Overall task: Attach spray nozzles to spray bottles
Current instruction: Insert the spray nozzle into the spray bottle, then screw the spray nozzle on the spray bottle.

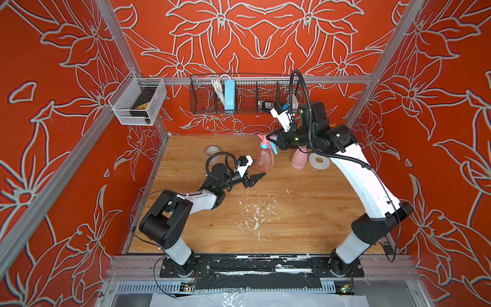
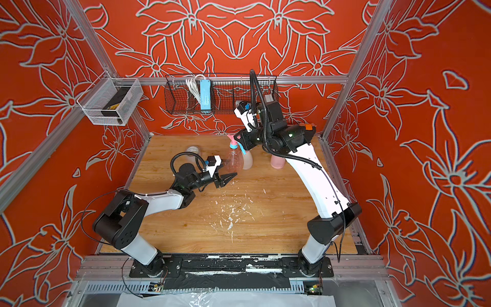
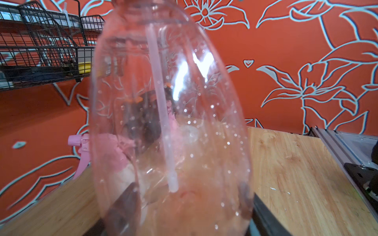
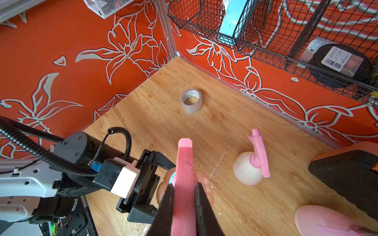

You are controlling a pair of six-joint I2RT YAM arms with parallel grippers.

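Observation:
A transparent orange-pink spray bottle (image 1: 263, 159) stands upright near the back of the table. It fills the left wrist view (image 3: 169, 122), with a white dip tube (image 3: 161, 112) inside it. My left gripper (image 1: 256, 178) is open at its base, one finger on each side. On its neck sits a pink spray nozzle with blue parts (image 1: 265, 143). My right gripper (image 4: 184, 194) is shut on this nozzle (image 4: 184, 163) from above. A white bottle (image 4: 247, 171) with an all-pink nozzle (image 4: 258, 151) stands just behind. A pink bottle (image 1: 299, 159) stands under my right arm, its top hidden.
One tape roll (image 1: 212, 151) lies at the back left and a flat white roll (image 1: 318, 160) sits beside the pink bottle. A black wire basket (image 1: 239, 95) hangs on the back rail and a white mesh basket (image 1: 138, 102) at the left. White flecks litter the table's middle.

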